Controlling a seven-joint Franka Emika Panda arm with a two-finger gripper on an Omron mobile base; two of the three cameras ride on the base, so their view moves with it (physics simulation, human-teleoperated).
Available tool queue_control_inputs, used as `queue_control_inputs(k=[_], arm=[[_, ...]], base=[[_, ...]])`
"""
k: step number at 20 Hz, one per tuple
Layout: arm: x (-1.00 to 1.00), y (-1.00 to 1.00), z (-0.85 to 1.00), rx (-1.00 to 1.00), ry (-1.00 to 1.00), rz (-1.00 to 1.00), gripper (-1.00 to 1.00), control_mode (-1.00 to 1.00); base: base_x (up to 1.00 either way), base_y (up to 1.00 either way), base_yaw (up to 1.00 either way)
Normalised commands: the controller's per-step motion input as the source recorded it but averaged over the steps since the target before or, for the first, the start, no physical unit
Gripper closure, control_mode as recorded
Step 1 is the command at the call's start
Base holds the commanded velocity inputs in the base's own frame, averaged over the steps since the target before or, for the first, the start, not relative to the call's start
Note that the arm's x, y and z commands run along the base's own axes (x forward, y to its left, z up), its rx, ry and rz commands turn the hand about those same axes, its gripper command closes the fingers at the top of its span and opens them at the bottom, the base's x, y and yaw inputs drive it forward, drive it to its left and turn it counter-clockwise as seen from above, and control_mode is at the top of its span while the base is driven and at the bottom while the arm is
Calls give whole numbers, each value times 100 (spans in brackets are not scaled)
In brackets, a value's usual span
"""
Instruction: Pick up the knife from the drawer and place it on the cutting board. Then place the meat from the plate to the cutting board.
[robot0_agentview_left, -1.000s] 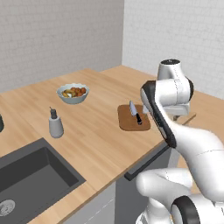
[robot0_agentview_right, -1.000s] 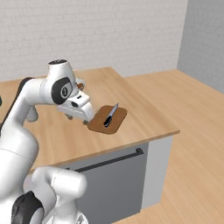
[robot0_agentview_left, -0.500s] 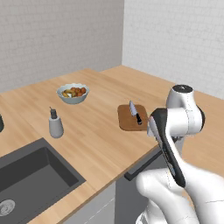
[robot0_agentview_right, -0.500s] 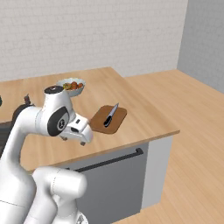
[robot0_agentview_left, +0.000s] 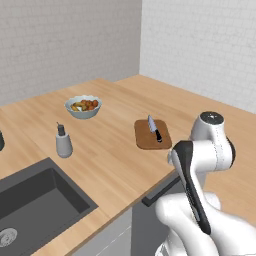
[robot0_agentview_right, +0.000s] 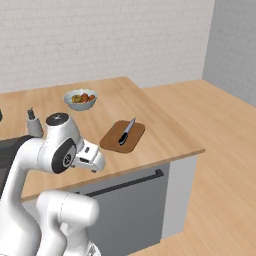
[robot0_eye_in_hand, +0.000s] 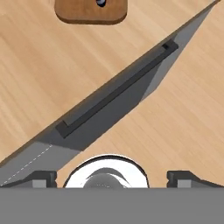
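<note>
The knife, grey blade and black handle, lies on the brown cutting board near the counter's front corner. In the hand view only the board's near edge shows at the top. The drawer is out of view; a grey front under the counter carries a dark bar handle. My gripper hangs over the counter's front edge, back from the board, open and empty, with its fingertips far apart. The meat and the plate are out of view.
A grey bowl of mixed food stands at the back of the wooden counter. A grey soap dispenser stands beside the dark sink. Open wooden floor lies to the right of the cabinet.
My arm has swung back from over the cutting board and dropped to the counter's front edge. The knife stays on the board. The gripper stays open.
</note>
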Motion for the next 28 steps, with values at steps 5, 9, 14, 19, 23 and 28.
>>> queue_control_inputs(k=[5, 9, 14, 19, 23, 28], arm=[[-35, 8, 0, 0, -13, 11, -100, -100], [0, 0, 0, 0, 0, 0, -100, 100], [0, 0, 0, 0, 0, 0, -100, 100], [0, 0, 0, 0, 0, 0, -100, 100], [0, 0, 0, 0, 0, 0, -100, 100], [0, 0, 0, 0, 0, 0, -100, 100]], base=[[0, 0, 0], [-88, 29, 47], [-100, 39, 59], [-88, 52, 60], [-78, 39, 63], [-33, 19, 83]])
